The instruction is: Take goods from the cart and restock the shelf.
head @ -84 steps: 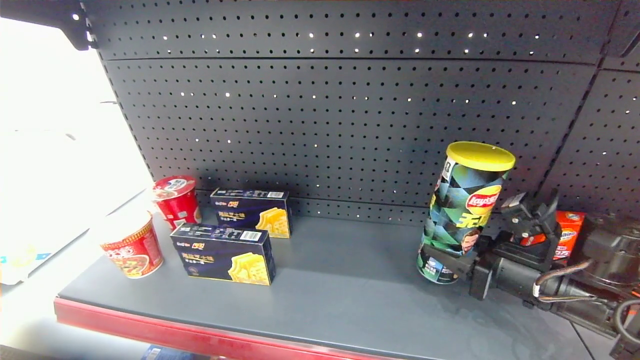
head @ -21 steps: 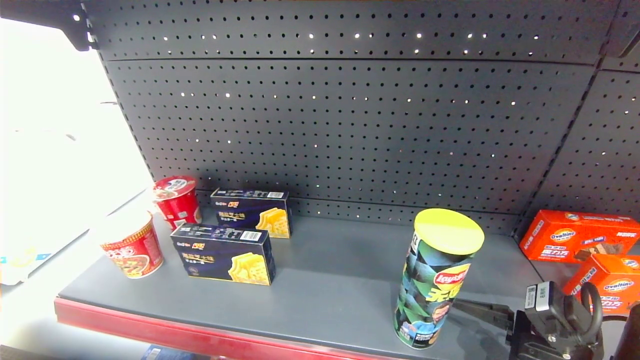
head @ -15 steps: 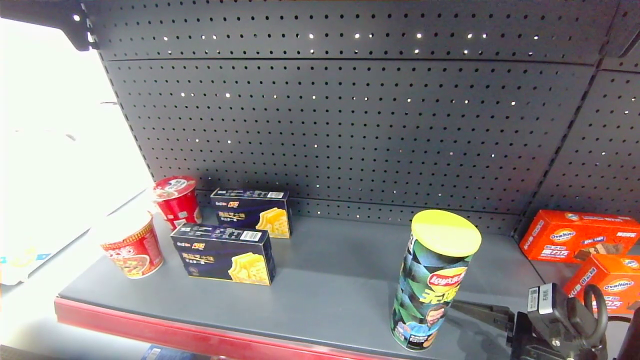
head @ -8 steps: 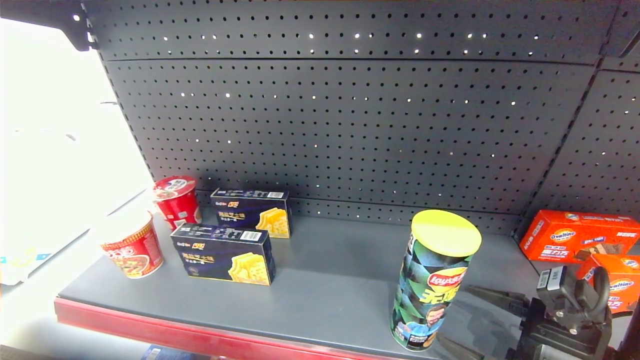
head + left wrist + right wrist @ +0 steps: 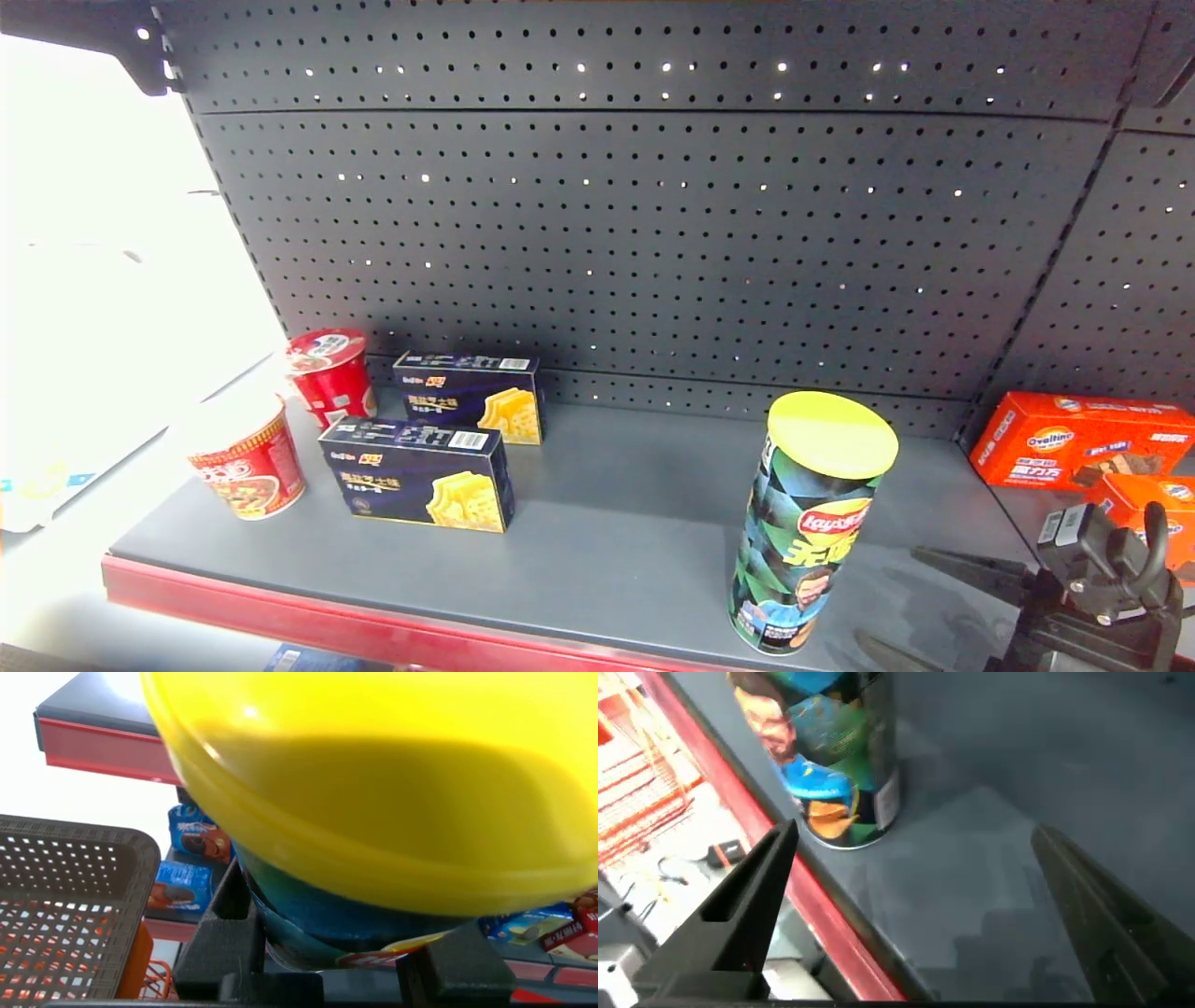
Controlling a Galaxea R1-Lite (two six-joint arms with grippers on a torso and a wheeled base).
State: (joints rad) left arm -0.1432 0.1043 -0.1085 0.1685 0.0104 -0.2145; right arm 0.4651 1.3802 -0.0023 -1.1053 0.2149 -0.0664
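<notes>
1. Grey shelf [image 5: 616, 523], red front lip, black pegboard [image 5: 653, 233] behind, and there's the chip can [image 5: 810, 532] standing upright on it, yellow lid on top, close to the front edge and right of the middle.
2. Over to the right gripper [image 5: 887, 597]: it sits low on the can's right, fingers [image 5: 962, 567] spread wide with only bare shelf between them. The can stands just left of the fingertips and touches neither one.
3. What a difference from a few seconds back! Then the can was clamped in those fingers, farther back and to the right, near the pegboard. Now it stands free, nearer the front lip. Half a second ago the fingers lay closer to its base; they have since drawn off to the right, and the can hasn't budged.
4. Meanwhile the left gripper [image 5: 341, 952] pinches a second can [image 5: 374, 793], also yellow-lidded with a blue body, one finger on each side. A mesh cart basket [image 5: 65, 896] shows beyond it.
5. At the shelf's left end stand two red noodle cups [image 5: 247, 462] and two dark blue boxes [image 5: 420, 471]; orange boxes [image 5: 1074, 439] fill the next bay on the right.
</notes>
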